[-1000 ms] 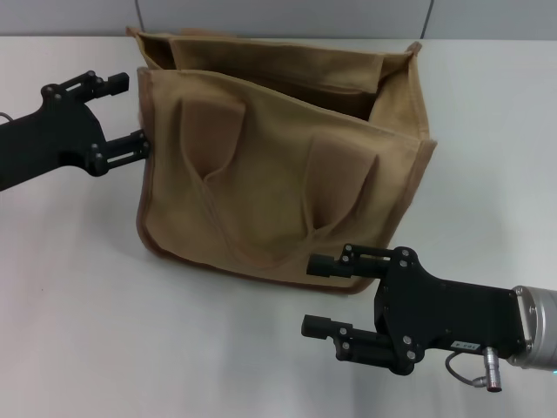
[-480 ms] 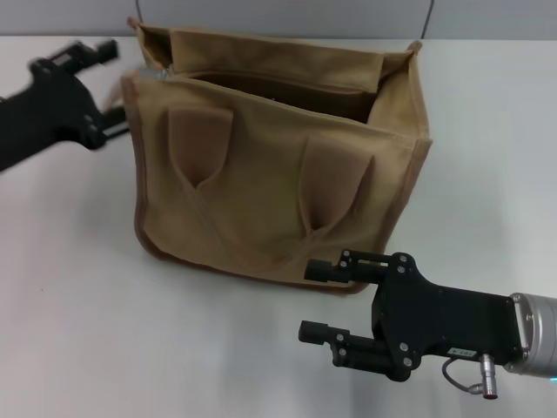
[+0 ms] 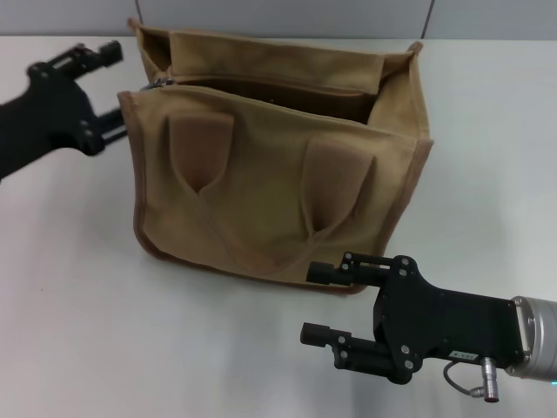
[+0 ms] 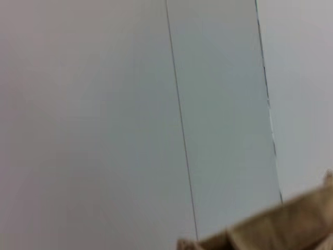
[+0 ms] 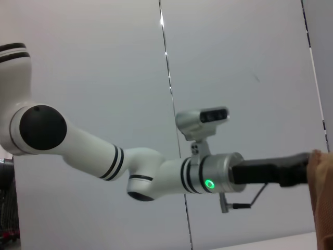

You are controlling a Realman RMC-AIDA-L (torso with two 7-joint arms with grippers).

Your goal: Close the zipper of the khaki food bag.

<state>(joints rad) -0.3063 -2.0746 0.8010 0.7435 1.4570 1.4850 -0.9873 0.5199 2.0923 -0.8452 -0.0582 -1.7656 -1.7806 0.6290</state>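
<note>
The khaki food bag (image 3: pixel 270 183) stands on the white table with its top gaping open and one looped handle on its near face. The zipper (image 3: pixel 261 87) runs along the near lip, and a small silver slider (image 3: pixel 160 81) sits at the bag's left end. My left gripper (image 3: pixel 111 87) is open at the bag's upper left corner, its lower fingertip right against the fabric edge. My right gripper (image 3: pixel 317 302) hangs open and holds nothing, just in front of the bag's lower right corner. A strip of bag cloth (image 4: pixel 276 226) shows in the left wrist view.
A grey wall (image 3: pixel 287 17) with panel seams rises right behind the bag. Bare white table (image 3: pixel 87 305) lies to the front left. The right wrist view shows my left arm (image 5: pixel 156 172) stretched across, with the bag's edge (image 5: pixel 323 198) at the side.
My left gripper has moved back and up along the bag's left side. The bag's near top corner has shifted left, exposing the slider. The right gripper has hardly moved.
</note>
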